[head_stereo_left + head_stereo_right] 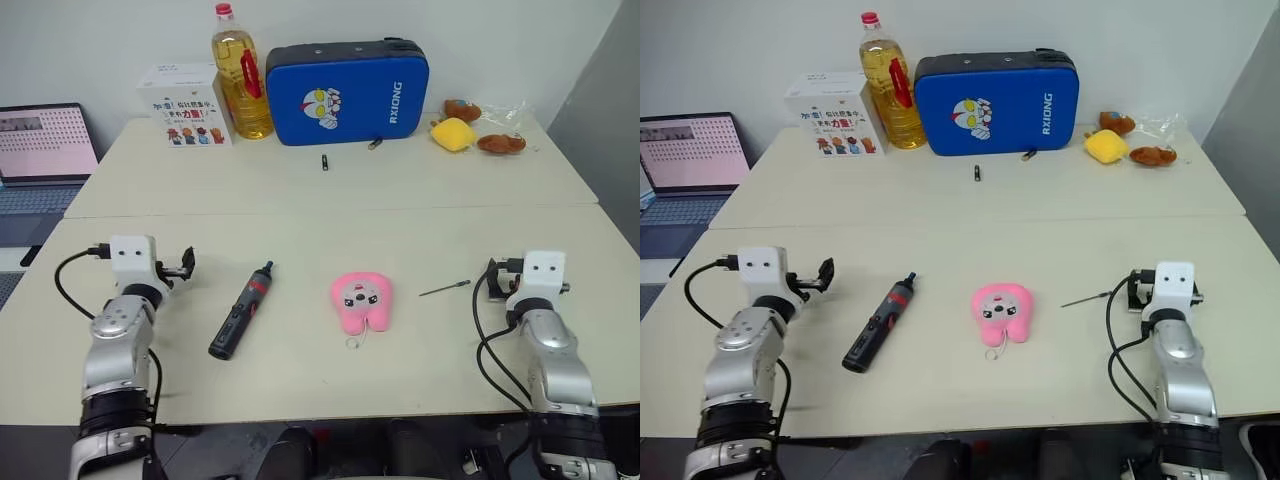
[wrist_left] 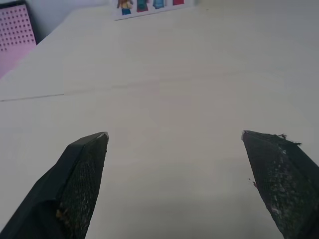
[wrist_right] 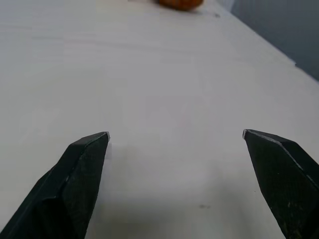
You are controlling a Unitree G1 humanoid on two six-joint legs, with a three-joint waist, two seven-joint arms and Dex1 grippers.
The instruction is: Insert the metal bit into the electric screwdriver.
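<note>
Centrally, the electric screwdriver (image 1: 242,309) lies left of a pink plush toy (image 1: 361,302), the metal bit (image 1: 444,288) right; left gripper (image 2: 174,137) and right gripper (image 3: 175,134) released, empty.

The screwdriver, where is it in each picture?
Left eye view: the screwdriver lies on the near table, left of the middle, red end pointing away.
Right eye view: same spot, left of the middle.
Left wrist view: bare table between the open left tool.
Right wrist view: bare table too.
Shared landmark: the pink toy, just right of the screwdriver in both eye views.
</note>
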